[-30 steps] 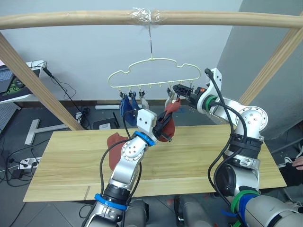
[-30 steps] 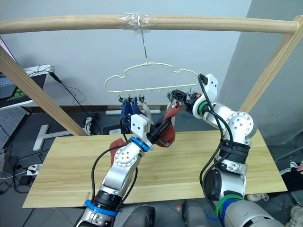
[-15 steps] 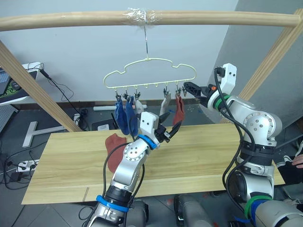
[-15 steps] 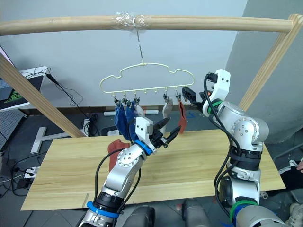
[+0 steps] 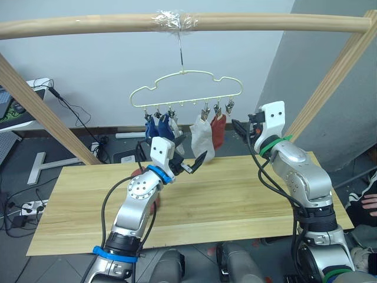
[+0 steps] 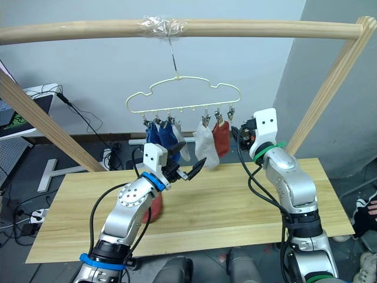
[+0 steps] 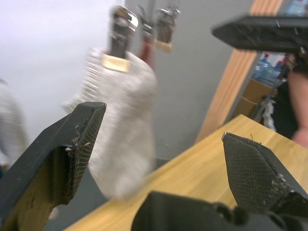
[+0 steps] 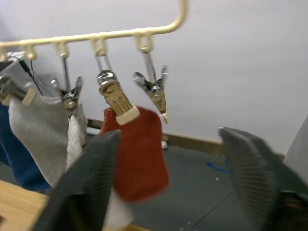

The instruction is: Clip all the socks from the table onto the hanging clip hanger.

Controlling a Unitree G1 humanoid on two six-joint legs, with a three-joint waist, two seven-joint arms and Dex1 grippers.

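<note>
On the cloud-shaped clip hanger [image 5: 186, 88], five socks hang clipped; its end clip [image 8: 155, 90] is bare. Both the left gripper [image 5: 189, 154] and right gripper [image 8: 168, 178] stand spread, empty. Next, I judge: fetch the last rust-red sock [image 6: 152, 207] from the table [image 5: 235, 200].

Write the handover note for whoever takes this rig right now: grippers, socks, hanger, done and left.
Left gripper: open, holding nothing, raised above the table beside the hanging socks.
Right gripper: open, holding nothing, facing the clips at the hanger's right end.
Clip hanger: hooked on the wooden pole.
Done: two blue socks, two grey socks and one red sock hang clipped.
Left: the last red sock lies on the table, partly behind the left arm. The rightmost clip is free; clip it there.
</note>
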